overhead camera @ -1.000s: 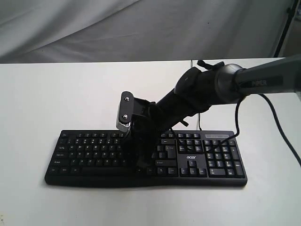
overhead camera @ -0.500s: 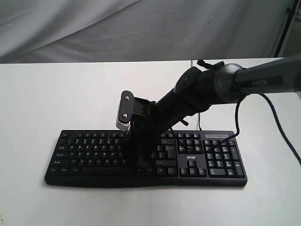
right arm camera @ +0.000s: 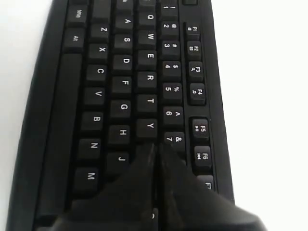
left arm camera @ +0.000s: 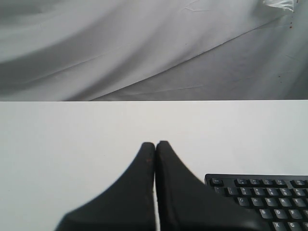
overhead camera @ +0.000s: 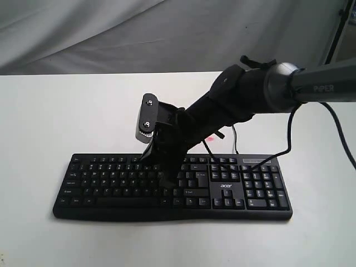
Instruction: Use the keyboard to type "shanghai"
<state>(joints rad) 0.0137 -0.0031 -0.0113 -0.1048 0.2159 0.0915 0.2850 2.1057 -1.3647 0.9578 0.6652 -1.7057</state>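
Keyboard (overhead camera: 111,183) marked "acer"; right gripper (right arm camera: 155,147), pinched closed, has been raised slightly, beside Y; arm (overhead camera: 311,89) lettered "PIPER".

Items counted: one keyboard (overhead camera: 172,189), black. Grippers, two in total: one right gripper (overhead camera: 168,182), visible in the exterior and right wrist views, and one left gripper (left arm camera: 155,144), visible in its own wrist view only. Each gripper shows two fingers (left arm camera: 134,192). One arm (overhead camera: 250,94) appears in the exterior view. One white table (overhead camera: 50,111). One grey cloth backdrop (overhead camera: 111,33).
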